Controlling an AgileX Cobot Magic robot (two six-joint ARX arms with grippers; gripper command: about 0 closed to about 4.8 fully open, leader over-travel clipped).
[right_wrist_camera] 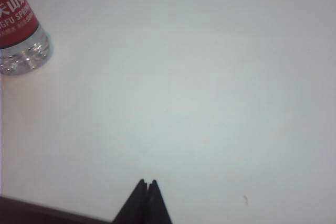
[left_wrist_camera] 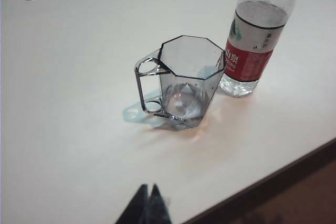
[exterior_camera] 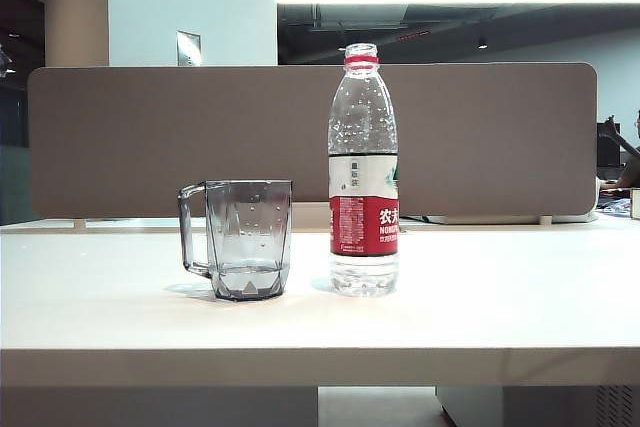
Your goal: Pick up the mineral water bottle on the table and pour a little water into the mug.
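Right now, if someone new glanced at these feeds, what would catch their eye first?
The tall mineral water bottle stands upright mid-table, cap off, its red-and-white label the only strong colour. Just left of it in the exterior view, apart from it, stands the smoky-grey mug, a little water in its bottom, handle pointing away from the bottle. Neither arm shows in the exterior view; the left gripper and right gripper are shut above the table, touching nothing.

Right claw (right_wrist_camera: 147, 183) closed over bare table (right_wrist_camera: 210, 87), mineral water bottle (right_wrist_camera: 21, 30) base well apart
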